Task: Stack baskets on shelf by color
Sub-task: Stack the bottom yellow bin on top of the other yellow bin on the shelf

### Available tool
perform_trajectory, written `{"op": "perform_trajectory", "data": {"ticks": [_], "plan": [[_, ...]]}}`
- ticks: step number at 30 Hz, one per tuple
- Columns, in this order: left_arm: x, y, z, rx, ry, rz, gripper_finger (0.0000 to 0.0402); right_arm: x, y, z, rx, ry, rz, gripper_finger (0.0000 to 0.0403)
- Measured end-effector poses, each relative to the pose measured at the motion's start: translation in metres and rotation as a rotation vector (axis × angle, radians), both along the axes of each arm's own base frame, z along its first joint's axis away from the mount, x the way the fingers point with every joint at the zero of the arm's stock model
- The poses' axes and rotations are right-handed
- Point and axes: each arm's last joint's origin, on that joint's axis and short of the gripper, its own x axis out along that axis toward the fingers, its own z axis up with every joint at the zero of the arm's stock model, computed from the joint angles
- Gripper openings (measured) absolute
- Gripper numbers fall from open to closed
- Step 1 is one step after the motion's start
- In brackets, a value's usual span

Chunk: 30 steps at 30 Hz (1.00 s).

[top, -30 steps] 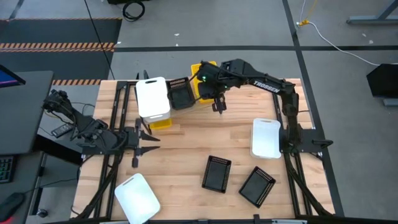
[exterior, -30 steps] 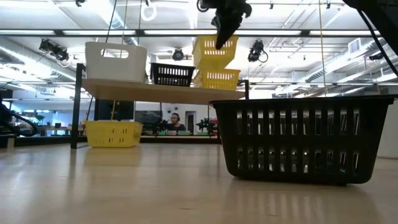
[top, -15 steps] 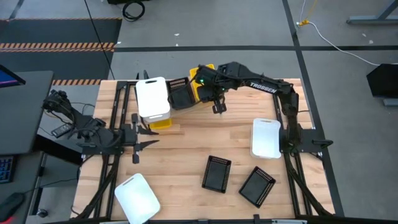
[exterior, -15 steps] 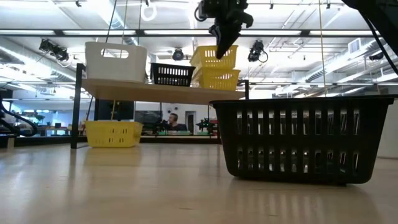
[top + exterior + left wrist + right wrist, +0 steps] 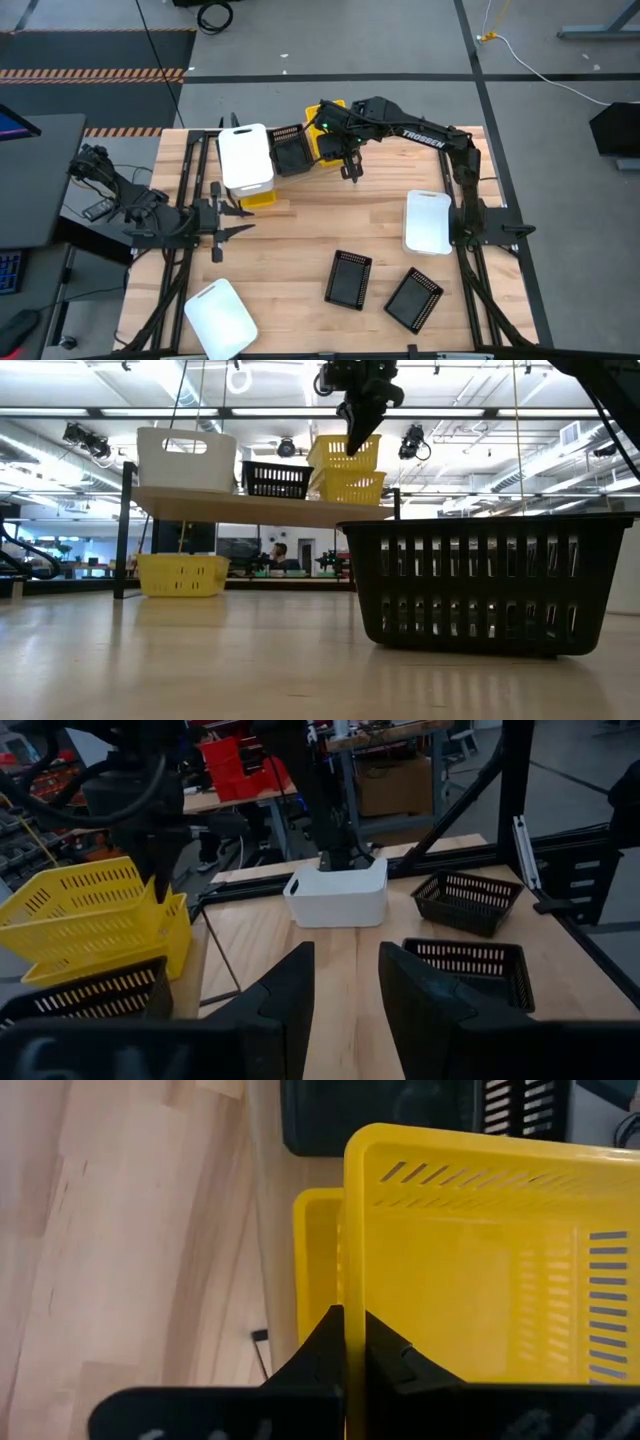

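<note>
On the shelf (image 5: pixel 250 507), three baskets stood in a row; the right-end basket (image 5: pixel 352 487) carried another basket (image 5: pixel 345 452), tilted, nested inside.

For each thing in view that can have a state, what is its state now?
Right gripper: shut on upper yellow basket's rim, above the shelf.
Upper yellow basket: tilted, nested partly in the lower yellow basket.
Left gripper: open, waiting at the table's left.
Shelf black basket: upright.
White shelf basket: upright.
Shelf: holding four baskets.
</note>
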Motion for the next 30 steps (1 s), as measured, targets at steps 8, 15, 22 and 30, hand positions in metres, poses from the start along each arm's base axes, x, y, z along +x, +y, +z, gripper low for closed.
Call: {"op": "perform_trajectory", "data": {"ticks": [8, 15, 22, 30], "plan": [[0.0, 0.0, 0.0, 0.0, 0.0, 0.0, 0.0121, 0.0, 0.001, 0.0, 0.036, -0.011, 0.014, 0.0025], [0.0, 0.0, 0.0, 0.002, 0.001, 0.0, 0.0121, -0.001, -0.009, 0.001, 0.045, -0.038, -0.047, 0.0066], [0.0, 0.0, 0.0, 0.003, 0.002, -0.001, 0.0121, -0.002, -0.014, -0.002, 0.058, -0.039, -0.09, 0.0086], [0.0, 0.0, 0.0, 0.003, 0.002, -0.001, 0.0121, -0.002, -0.015, -0.021, -0.01, 0.055, -0.113, 0.0069]]}}
